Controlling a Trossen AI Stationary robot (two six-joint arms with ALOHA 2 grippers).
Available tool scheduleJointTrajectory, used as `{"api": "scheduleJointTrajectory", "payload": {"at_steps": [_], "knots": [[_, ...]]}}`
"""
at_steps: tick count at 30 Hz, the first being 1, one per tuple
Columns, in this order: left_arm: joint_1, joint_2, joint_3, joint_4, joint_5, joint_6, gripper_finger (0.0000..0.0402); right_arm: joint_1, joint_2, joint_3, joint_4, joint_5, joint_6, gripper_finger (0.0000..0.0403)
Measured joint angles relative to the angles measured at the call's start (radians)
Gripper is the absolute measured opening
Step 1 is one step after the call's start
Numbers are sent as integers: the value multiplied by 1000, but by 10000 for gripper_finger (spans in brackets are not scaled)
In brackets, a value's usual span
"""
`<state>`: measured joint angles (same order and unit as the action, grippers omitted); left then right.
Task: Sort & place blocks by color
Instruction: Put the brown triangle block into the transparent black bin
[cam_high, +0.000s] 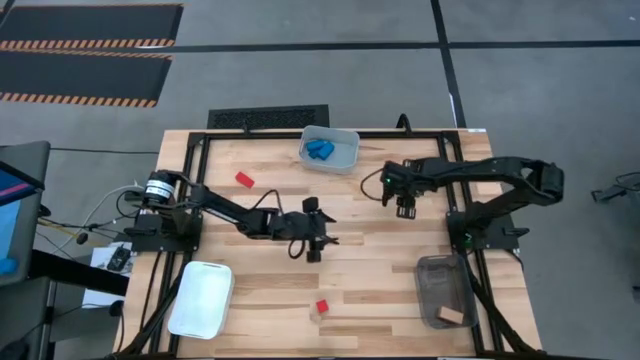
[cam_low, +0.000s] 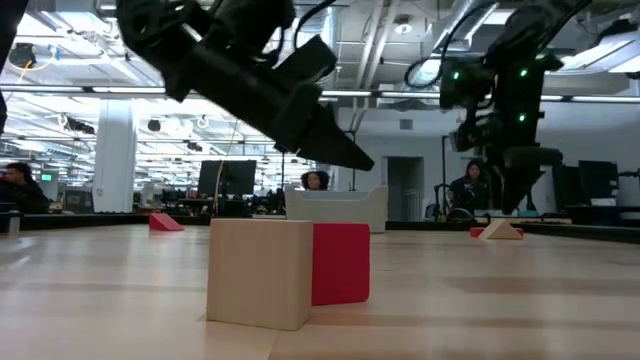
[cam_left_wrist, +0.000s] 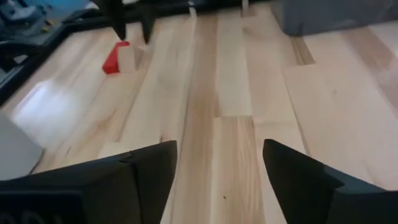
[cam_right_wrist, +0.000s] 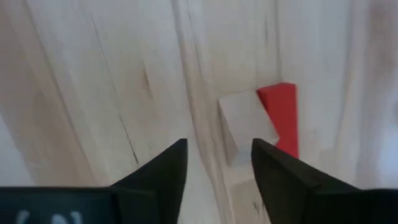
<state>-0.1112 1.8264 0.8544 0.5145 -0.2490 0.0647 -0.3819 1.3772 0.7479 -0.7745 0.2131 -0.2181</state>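
Note:
My right gripper (cam_high: 403, 210) is open and points down just above a tan block (cam_right_wrist: 245, 127) and a red block (cam_right_wrist: 280, 115) that lie side by side on the table. The right wrist view shows the same pair (cam_left_wrist: 121, 57) below its fingers. My left gripper (cam_high: 316, 250) is open above bare wood at mid-table (cam_left_wrist: 221, 149). Another tan cube (cam_low: 260, 272) and red cube (cam_low: 340, 262) stand together near the near edge (cam_high: 321, 308). A red wedge (cam_high: 245, 179) lies toward the far left. Blue blocks (cam_high: 320, 151) sit in the clear bin (cam_high: 348, 140).
A white bin (cam_high: 200, 298) stands at the near left. A grey bin (cam_high: 443, 285) at the near right holds a tan block (cam_high: 455, 317). Dark frame rails run along the table's left and right sides. Bare wood lies between the two grippers.

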Motion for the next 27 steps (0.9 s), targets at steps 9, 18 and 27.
{"api": "scheduleJointTrajectory", "payload": {"at_steps": [9,18,27], "knots": [[2,-1,-84,54,-53,-32,242,-140,69,0,68,0,-115,254],[2,-1,-85,67,-53,-29,242,-178,130,1,94,-3,-158,241],[1,-1,-85,69,-51,-42,241,-133,180,24,92,18,-128,207]]}}
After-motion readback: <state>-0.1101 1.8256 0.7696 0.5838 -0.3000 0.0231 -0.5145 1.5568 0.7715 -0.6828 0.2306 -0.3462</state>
